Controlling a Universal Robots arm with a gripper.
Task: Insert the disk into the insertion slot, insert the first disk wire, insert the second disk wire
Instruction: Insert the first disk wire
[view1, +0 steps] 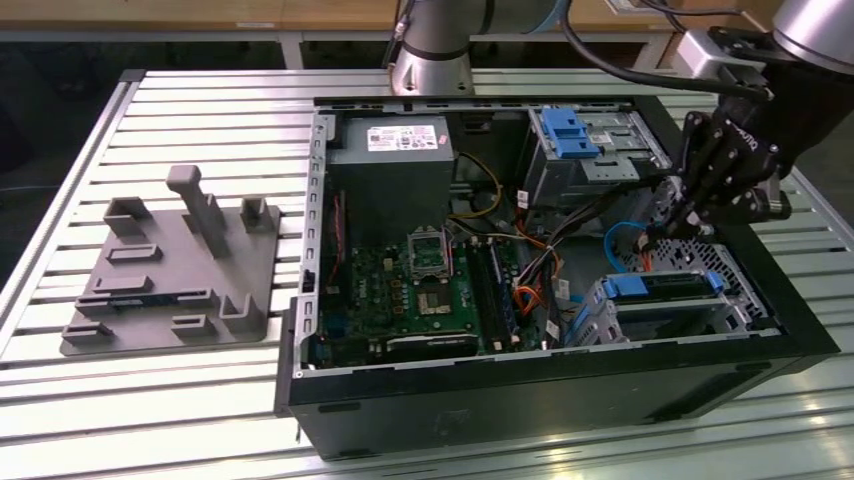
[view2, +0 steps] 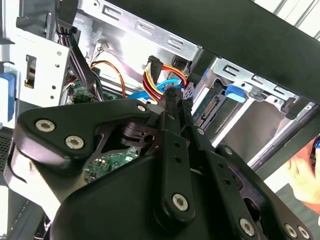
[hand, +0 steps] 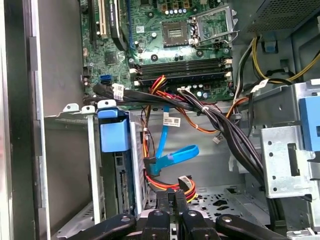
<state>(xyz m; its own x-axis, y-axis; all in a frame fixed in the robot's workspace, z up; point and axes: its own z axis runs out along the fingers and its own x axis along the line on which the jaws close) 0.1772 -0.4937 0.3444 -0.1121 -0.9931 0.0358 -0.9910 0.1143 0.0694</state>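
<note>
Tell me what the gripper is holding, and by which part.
The gripper appears to pinch the red-and-yellow disk wire at its black connector end, between its fingertips.

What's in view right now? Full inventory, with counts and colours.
table: one, pale metal slats, under everything
fixture plate: one, grey, on the table, at the exterior view's left of the case
computer case: one, black, open
power supply: one, grey, inside the case
motherboard: one, green, case floor
taller bay: one, grey with a blue latch
insertion slot: one, grey perforated cage
disk: one, silver in a blue caddy, sitting in the slot
blue cable: one, looped beside the cage
red-yellow wires: one bundle, at the hand's tips
arm: one, silver-grey
hand: one, black, fingers together
</note>
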